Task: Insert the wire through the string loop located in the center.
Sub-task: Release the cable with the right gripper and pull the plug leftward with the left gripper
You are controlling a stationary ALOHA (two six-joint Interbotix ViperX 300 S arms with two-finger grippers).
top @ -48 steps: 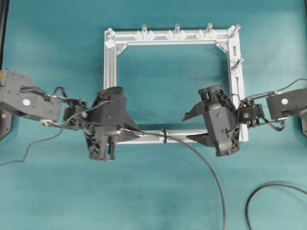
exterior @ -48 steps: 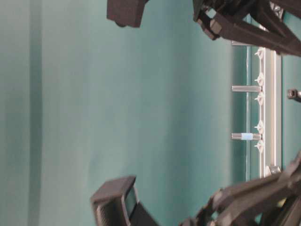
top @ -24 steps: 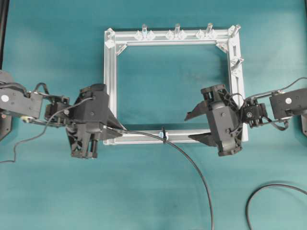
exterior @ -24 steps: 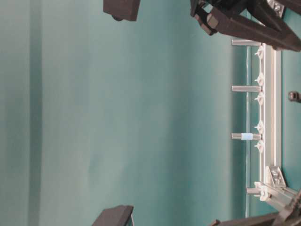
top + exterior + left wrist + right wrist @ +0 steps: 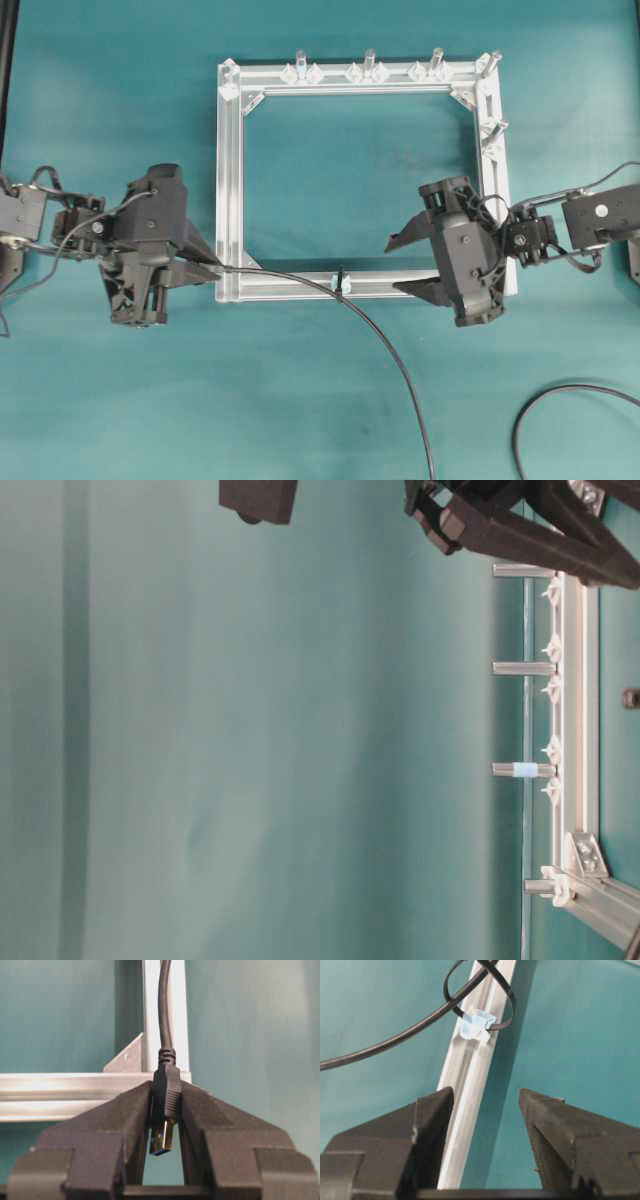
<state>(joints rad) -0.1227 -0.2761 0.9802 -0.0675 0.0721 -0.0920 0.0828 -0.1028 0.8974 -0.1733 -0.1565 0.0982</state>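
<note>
The wire (image 5: pixel 385 345) is a thin black cable. Its plug (image 5: pixel 165 1102) is pinched between my left gripper's (image 5: pixel 166 1089) fingers, silver tip pointing back toward the camera. That left gripper (image 5: pixel 212 271) sits just outside the silver frame's (image 5: pixel 229 180) near-left corner. From there the wire runs right along the near bar and passes through the string loop (image 5: pixel 342 281), then curves down off the bottom edge. In the right wrist view the wire (image 5: pixel 410 1032) crosses inside the black string loop (image 5: pixel 511 1007) above its pale blue bit (image 5: pixel 477 1025). My right gripper (image 5: pixel 392 267) stands open, empty, right of the loop.
Upright silver pegs (image 5: pixel 369 60) line the frame's far bar, and one peg (image 5: pixel 520 770) carries a blue band. A black cable arc (image 5: pixel 560 400) lies at the bottom right. The near bar (image 5: pixel 470 1110) runs between my right gripper's (image 5: pixel 486 1096) fingers, close to the left one.
My left gripper has moved left with the plug, drawing more wire through the loop and leaving the table-level view. The right arm has barely moved.
</note>
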